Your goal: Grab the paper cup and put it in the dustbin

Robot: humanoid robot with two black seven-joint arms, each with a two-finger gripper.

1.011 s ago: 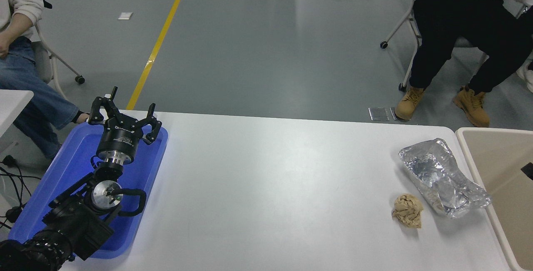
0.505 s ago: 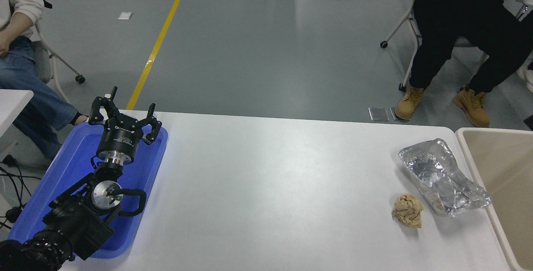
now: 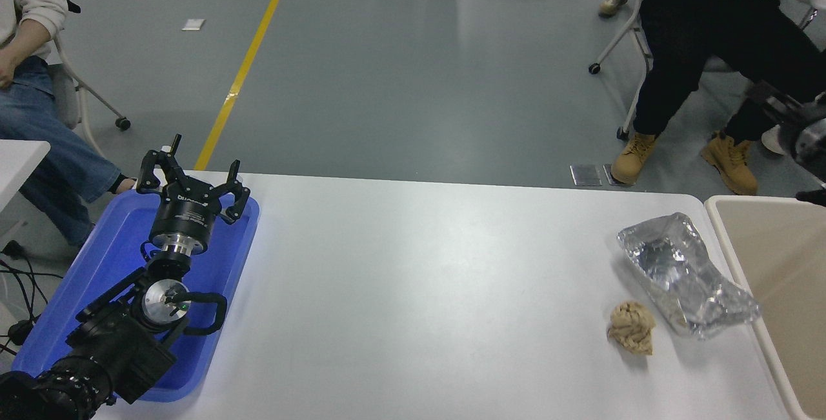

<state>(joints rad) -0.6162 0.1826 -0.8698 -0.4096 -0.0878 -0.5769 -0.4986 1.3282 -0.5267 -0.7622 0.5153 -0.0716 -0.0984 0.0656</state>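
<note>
No paper cup shows in the head view. The dustbin [image 3: 729, 239] is a beige bin at the table's right end, cut off by the picture's edge, and what I see of its inside is bare. Part of my right arm [image 3: 805, 139], black with a silver disc, hangs at the right edge above the bin's far rim. Its gripper end is too cut off to read. My left gripper [image 3: 191, 178] is parked over the blue tray [image 3: 116, 246] at the lower left, open and holding nothing.
Crumpled silver foil [image 3: 684, 275] lies near the bin's left rim, with a tan paper ball [image 3: 632, 327] just in front of it. Two people sit beyond the table, one at the top left [image 3: 32, 84] and one at the top right [image 3: 710, 39], with someone else's feet showing behind the latter.
My right arm has risen from low over the dustbin to above its far rim, with more of it now in view. Someone behind the person at the top right moved their feet. The left arm is still.
</note>
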